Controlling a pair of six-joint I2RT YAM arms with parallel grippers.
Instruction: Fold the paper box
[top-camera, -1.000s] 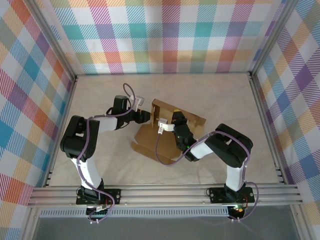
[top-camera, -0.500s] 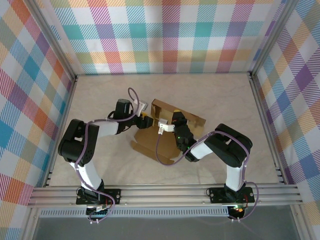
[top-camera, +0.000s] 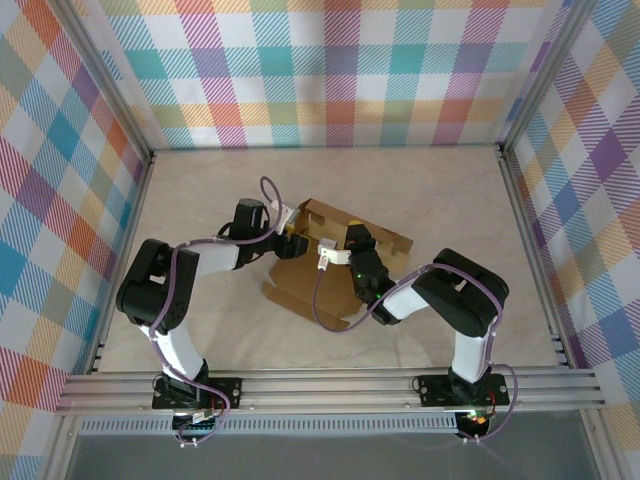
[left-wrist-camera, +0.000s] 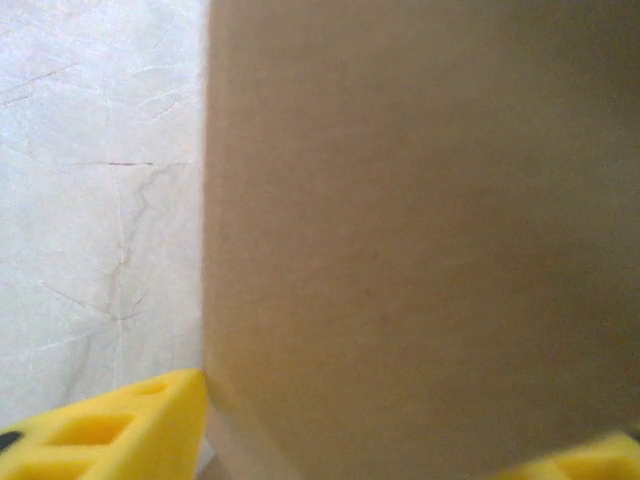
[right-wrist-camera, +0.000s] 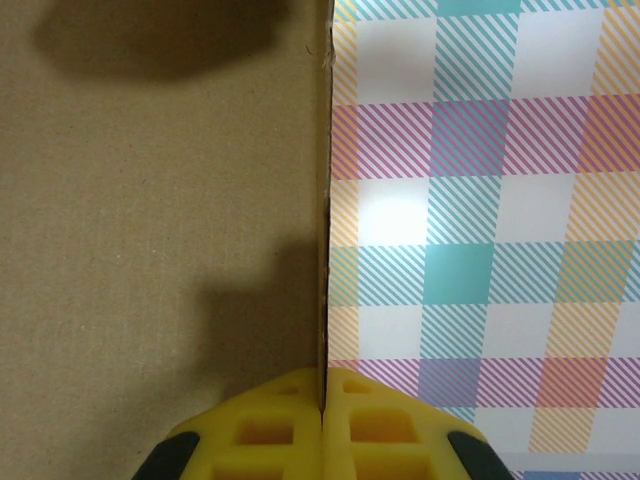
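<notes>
**Paper box** (top-camera: 300, 282): plain brown cardboard, partly folded. It lies on the desk (top-camera: 430, 180) near its middle, between the two arms. One flat panel rests on the desk surface nearer the arm bases. The walls at the far side stand raised.

**Left end effector** (top-camera: 290, 232): at the box's left raised wall. In the left wrist view its yellow fingers (left-wrist-camera: 110, 430) stand wide apart, with a broad blurred cardboard face between them. Whether the pads press on the cardboard cannot be told.

**Right end effector** (top-camera: 352, 240): at the box's far raised wall. In the right wrist view its jaws are closed, pinching a thin upright cardboard panel edge-on.

**Surround**: plaid-patterned walls (top-camera: 330, 70) enclose the desk on three sides.
</notes>
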